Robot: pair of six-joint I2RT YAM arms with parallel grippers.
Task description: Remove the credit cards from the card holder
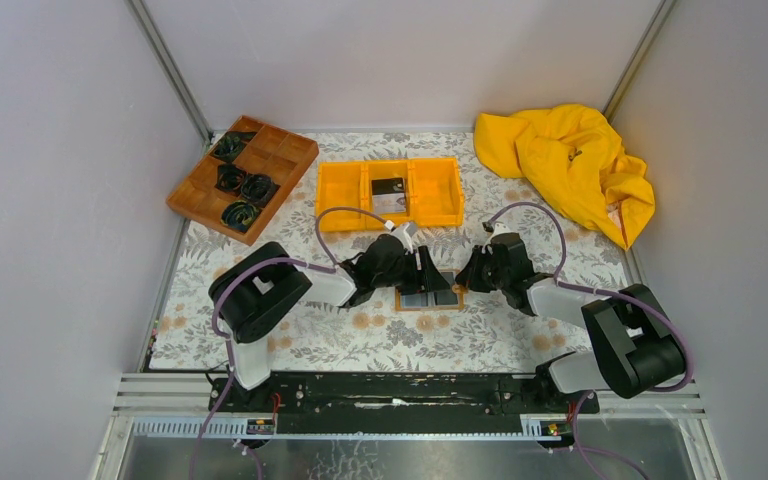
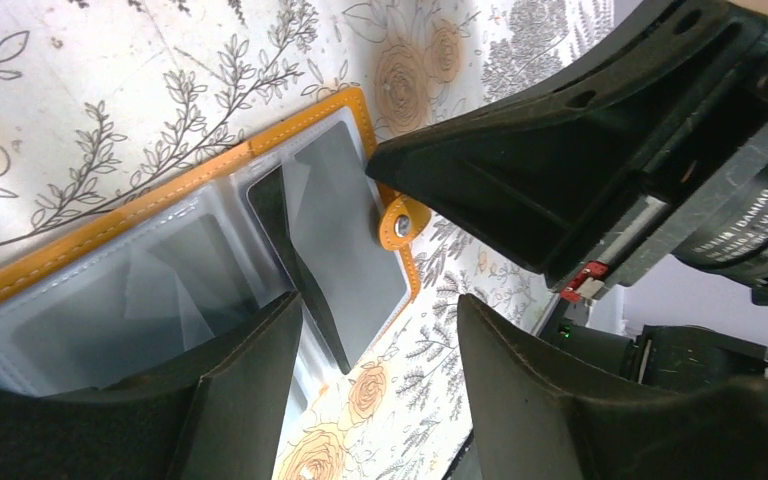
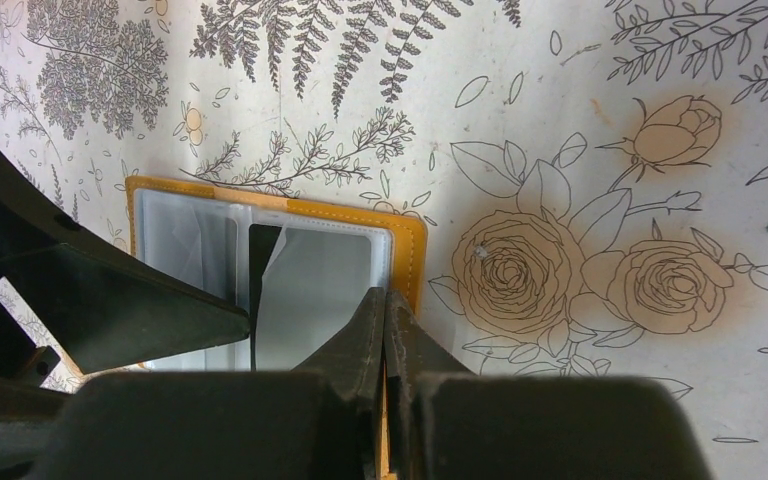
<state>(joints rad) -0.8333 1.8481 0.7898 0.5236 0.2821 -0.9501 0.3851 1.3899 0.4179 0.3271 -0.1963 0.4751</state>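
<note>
The card holder [image 1: 428, 296] lies opened flat on the floral cloth, orange-edged with clear grey pockets [image 2: 345, 225] and a round snap [image 2: 401, 227]. A dark thin edge [image 2: 282, 235], like a black card seen slantwise, shows between two pockets [image 3: 259, 290]. I cannot tell whether the grey pockets hold cards. My left gripper [image 2: 380, 305] is open, one finger [image 2: 240, 390] over the holder and the other over the cloth. The right gripper [image 3: 385, 296] is shut, its tips on the holder's right edge [image 3: 412, 250], beside the snap.
An orange three-compartment bin [image 1: 435, 190] stands behind the holder, a dark card-like rectangle [image 1: 388, 186] in its middle compartment. A brown wooden divided tray [image 1: 285, 160] with black coils sits at the back left. A crumpled yellow cloth [image 1: 565, 160] lies at the back right.
</note>
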